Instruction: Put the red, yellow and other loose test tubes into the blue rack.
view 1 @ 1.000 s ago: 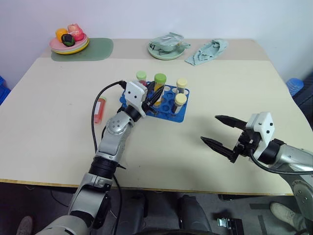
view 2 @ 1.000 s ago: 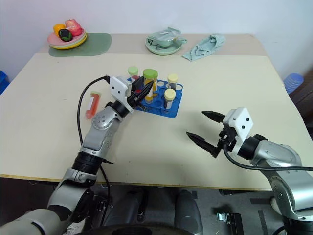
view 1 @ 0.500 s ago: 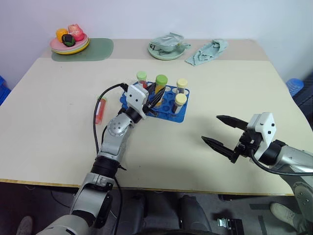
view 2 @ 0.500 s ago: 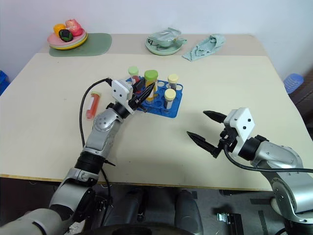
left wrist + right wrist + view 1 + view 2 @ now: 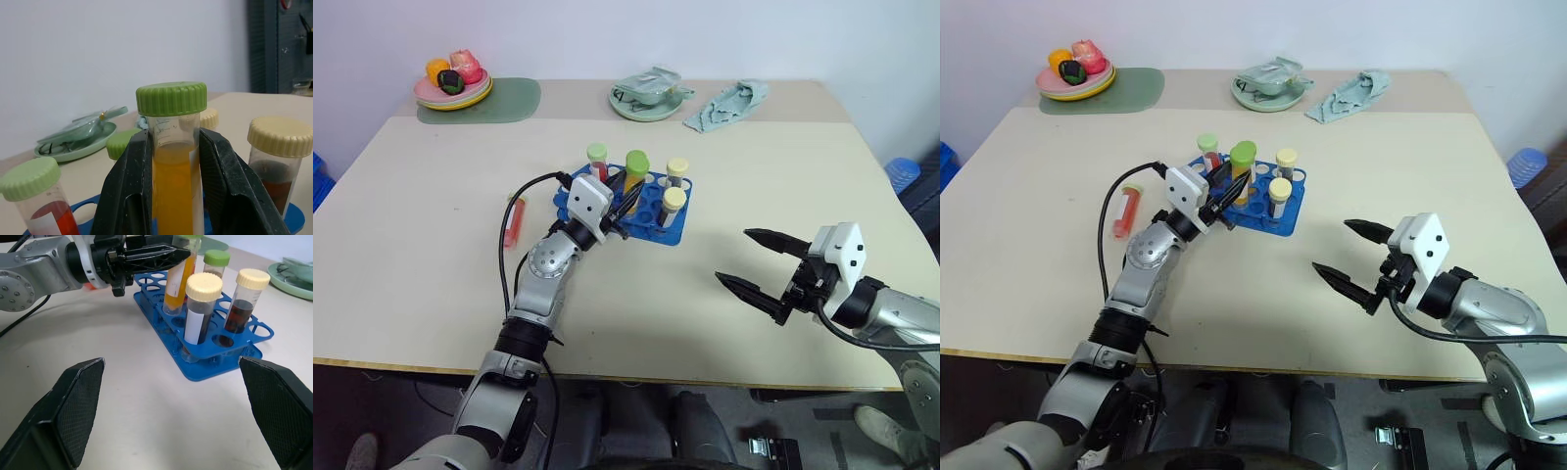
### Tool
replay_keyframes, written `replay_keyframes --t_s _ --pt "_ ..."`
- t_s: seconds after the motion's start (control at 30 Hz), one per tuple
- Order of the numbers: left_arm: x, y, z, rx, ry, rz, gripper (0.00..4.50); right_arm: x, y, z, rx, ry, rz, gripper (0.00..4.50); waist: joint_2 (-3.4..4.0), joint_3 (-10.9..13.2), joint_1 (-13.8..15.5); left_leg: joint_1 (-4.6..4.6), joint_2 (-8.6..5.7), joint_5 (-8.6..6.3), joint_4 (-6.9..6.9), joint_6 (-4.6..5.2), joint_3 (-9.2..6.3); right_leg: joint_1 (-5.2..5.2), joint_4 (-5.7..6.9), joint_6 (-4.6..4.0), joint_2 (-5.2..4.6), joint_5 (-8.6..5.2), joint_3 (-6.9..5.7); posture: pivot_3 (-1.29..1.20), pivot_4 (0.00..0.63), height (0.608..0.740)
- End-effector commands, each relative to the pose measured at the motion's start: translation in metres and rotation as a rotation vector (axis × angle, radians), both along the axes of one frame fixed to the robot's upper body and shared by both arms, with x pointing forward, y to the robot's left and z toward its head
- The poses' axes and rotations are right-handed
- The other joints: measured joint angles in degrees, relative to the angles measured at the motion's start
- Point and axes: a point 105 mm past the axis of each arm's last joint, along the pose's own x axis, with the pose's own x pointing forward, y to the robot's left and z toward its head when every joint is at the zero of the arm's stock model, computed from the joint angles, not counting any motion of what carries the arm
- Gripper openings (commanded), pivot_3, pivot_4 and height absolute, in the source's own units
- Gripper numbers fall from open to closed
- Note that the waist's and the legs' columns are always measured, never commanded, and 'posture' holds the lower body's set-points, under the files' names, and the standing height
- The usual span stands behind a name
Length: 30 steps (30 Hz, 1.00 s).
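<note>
The blue rack [image 5: 651,223] sits mid-table. The yellow-orange test tube [image 5: 635,172] with its green cap stands upright with its lower end in a rack hole, and my left gripper [image 5: 627,192] is shut on it, one black finger [image 5: 131,181] on each side. A red test tube with a green cap [image 5: 597,157] and two dark ones with cream caps [image 5: 199,308] also stand in the rack. Another red test tube [image 5: 513,221] lies loose on the table, left of the rack. Over the table's right part my right gripper [image 5: 734,257] hangs open, holding nothing.
At the back left a plate of fruit [image 5: 453,90] stands on the left part of a green mat [image 5: 504,99]. A pale green dish [image 5: 646,96] and a crumpled cloth [image 5: 728,104] lie at the back. My left arm's black cable [image 5: 506,245] loops near the loose tube.
My left wrist has rolled slightly and the forearm has shifted a little, still gripping the yellow tube at the rack. The right arm has not moved.
</note>
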Motion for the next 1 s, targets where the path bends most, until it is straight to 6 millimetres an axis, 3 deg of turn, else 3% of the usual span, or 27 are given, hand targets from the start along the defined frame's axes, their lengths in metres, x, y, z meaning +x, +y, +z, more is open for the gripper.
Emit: replay_keyframes --t_s 0.03,0.33,1.0 --pt "0.001 0.007 -0.021 0.04 0.065 0.028 0.78 -0.001 0.0 0.011 -0.004 -0.038 0.017 4.5 -0.01 -0.05 0.0 0.01 0.0 0.0 0.0 0.0 0.0 0.01 0.0 0.0 0.0 0.0 0.0 0.0 0.15 0.74" --pt "-0.003 0.001 -0.03 0.032 0.085 0.021 0.78 -0.001 -0.001 0.014 -0.013 -0.036 0.024 4.5 -0.02 -0.14 0.02 0.12 0.0 -0.04 -0.01 0.07 0.0 0.14 -0.04 0.01 0.0 -0.01 0.0 0.0 0.15 0.74" --pt "0.001 0.016 -0.047 0.044 0.135 0.076 0.78 -0.001 0.001 0.014 -0.018 -0.032 0.029 4.5 -0.04 -0.28 0.02 0.5 0.01 -0.1 -0.12 0.16 -0.01 0.56 -0.21 0.03 0.0 -0.02 -0.01 0.0 0.15 0.74"
